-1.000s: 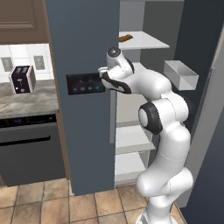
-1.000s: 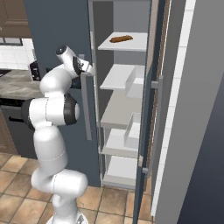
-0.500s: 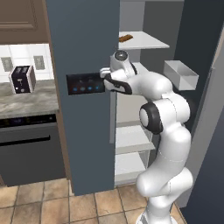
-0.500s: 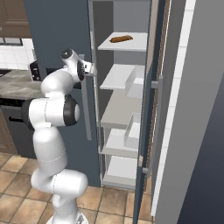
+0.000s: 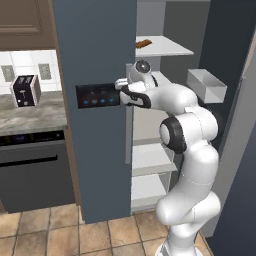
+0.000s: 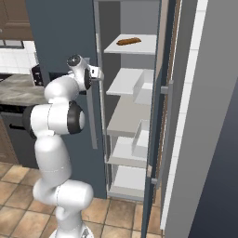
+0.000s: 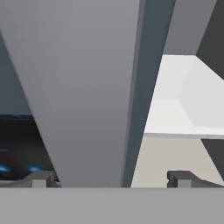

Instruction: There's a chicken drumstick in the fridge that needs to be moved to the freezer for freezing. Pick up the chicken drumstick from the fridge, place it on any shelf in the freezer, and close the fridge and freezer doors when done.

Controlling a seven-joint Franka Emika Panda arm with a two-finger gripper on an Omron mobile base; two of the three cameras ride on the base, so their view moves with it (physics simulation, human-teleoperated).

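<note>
My gripper (image 5: 120, 85) (image 6: 99, 73) (image 7: 111, 178) is open at the edge of the freezer door (image 5: 95, 45) (image 6: 60, 42), level with its dark blue-lit panel (image 5: 97, 95) (image 7: 17, 148). In the hand view the door's grey bar handle (image 7: 92, 96) (image 5: 129, 132) (image 6: 93, 123) runs between my fingertips (image 7: 41, 178). I cannot tell if they touch it. To the right, a compartment with white shelves (image 5: 162, 47) (image 6: 132, 44) (image 7: 175, 96) stands open. The plain fridge door (image 6: 158, 121) is swung open at the right. The chicken drumstick is in view.
The brown chicken drumstick (image 5: 143, 43) (image 6: 128, 41) lies on the top shelf. A clear bin (image 5: 207, 85) hangs on the open right door. To the left stand a counter (image 5: 30, 117) with a toaster (image 5: 25, 90), and an oven (image 5: 35, 170) below.
The hand has shifted slightly down and in toward the door handle. Its jaws stayed open, and the doors have not moved.
</note>
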